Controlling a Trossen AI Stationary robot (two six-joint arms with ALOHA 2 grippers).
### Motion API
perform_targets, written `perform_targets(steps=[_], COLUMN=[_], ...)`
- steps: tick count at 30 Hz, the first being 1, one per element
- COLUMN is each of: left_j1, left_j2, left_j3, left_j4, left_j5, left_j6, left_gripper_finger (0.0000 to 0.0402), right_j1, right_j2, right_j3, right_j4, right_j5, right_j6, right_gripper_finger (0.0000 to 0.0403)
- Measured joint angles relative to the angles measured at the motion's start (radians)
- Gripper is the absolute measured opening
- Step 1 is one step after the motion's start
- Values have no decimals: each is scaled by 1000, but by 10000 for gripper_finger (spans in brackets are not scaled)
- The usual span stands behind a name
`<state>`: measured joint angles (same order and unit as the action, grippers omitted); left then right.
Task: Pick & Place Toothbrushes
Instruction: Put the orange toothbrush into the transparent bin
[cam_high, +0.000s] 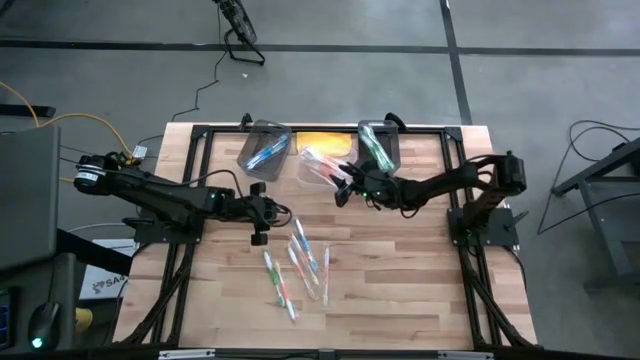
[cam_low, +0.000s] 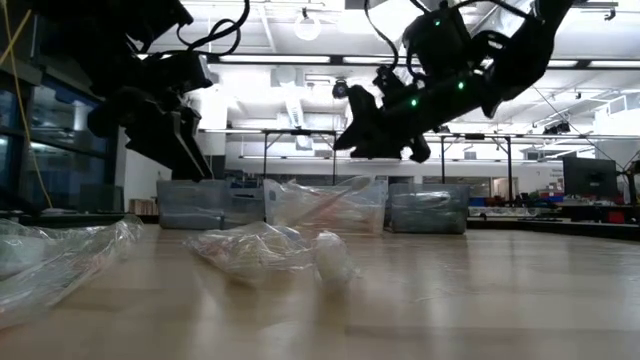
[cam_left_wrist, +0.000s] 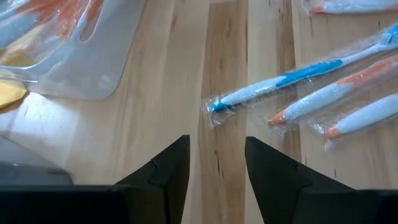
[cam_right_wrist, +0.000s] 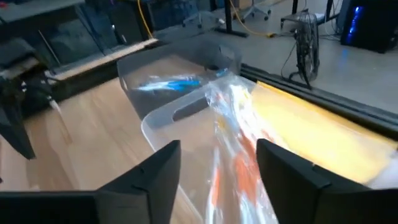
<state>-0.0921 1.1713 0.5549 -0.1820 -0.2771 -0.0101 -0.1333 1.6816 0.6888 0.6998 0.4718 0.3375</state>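
**Slippery sleeves, light sticks: sorting toothbrushes into bins**

The loose toothbrushes lie in a scatter on the wooden table, roughly mid-table and nearer the front edge, each sealed in a clear wrapper. Three clear bins stand along the far edge: the left bin holds blue-handled brushes, the middle bin orange-pink ones, the right bin green ones.

The left gripper hovers just behind the scatter, its fingers parted to a moderate gap with nothing between them; its wrist view looks down on a blue brush and orange-tipped ones beside it. The right gripper hangs over the middle bin's near rim, jaws apart and empty, with wrapped orange brushes lying in the bin right beneath it.

These brushes look very light and stiff along the handle, but the film around them is slick and crinkly (it will probably slide or buckle before the brush itself moves). A pinch across the handle's middle, fingers square to its length, seems safest; grabbing the loose wrapper end risks the brush swinging or slipping free. Neighbours lie close together, so a narrow approach would help avoid dragging a second brush along.
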Motion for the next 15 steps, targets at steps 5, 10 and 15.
perform_targets(steps=[5,10,15], left_j1=[0,0,0], left_j2=[0,0,0], left_j3=[0,0,0], left_j4=[0,0,0], left_j5=[0,6,6], left_j6=[0,0,1], left_gripper_finger=[147,147,147], right_j1=[0,15,56], right_j2=[-93,-197,-242], right_j3=[0,1,0], right_j4=[-87,-241,-353], right_j5=[0,-77,-164], right_j6=[-20,-4,-78], right_gripper_finger=[223,219,216])
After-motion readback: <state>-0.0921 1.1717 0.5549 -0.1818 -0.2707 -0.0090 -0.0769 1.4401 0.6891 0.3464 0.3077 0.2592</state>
